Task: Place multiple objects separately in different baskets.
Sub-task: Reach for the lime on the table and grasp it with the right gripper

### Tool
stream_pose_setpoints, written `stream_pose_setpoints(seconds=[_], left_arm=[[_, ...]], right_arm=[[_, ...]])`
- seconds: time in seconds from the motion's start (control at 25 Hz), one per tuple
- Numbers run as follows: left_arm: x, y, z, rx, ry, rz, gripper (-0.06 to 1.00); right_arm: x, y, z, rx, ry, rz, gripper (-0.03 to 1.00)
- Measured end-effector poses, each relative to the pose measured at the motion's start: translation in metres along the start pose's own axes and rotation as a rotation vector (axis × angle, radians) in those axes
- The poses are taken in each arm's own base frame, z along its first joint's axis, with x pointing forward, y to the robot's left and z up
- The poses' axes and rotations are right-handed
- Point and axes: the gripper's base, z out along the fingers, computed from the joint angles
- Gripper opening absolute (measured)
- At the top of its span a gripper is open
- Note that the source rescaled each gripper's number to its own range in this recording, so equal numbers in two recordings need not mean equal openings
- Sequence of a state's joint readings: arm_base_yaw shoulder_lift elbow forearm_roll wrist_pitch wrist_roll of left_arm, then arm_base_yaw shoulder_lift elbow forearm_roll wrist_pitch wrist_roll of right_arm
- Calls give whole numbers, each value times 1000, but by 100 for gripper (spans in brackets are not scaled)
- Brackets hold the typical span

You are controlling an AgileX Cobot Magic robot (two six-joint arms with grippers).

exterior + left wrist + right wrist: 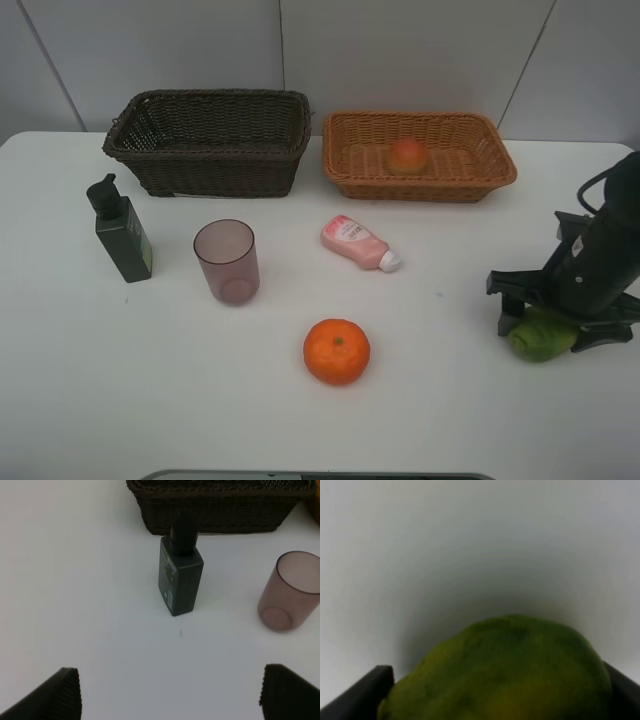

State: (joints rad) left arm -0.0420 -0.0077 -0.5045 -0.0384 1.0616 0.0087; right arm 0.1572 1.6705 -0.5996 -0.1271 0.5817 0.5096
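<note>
Up high, you have two baskets at the back of the counter, side by side: the dark brown basket on the left and the light tan basket on the right. The peach lies inside the tan one, near its middle. Out on the counter stand the pump bottle and the mauve cup, both upright, with the pink tube lying on its side and the orange nearer the front. Far right, your right pincer is down over the green fruit, which rests on the counter.

Your left wrist view shows the left pincer released, fingers wide apart with bare counter between them; the pump bottle stands ahead, the cup beside it, the dark basket behind.

Your right wrist view has the green fruit filling the gap, both fingers pressed against its sides: clenched on it
</note>
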Motion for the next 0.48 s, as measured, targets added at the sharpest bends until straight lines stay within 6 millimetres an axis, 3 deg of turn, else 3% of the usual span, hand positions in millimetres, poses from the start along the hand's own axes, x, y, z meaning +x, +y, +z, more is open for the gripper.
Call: stream_pose_setpoints(seconds=[0.48], left_arm=[[0, 0, 0, 0, 0, 0, 92]], right_arm=[[-1, 0, -1, 0, 0, 0, 50]])
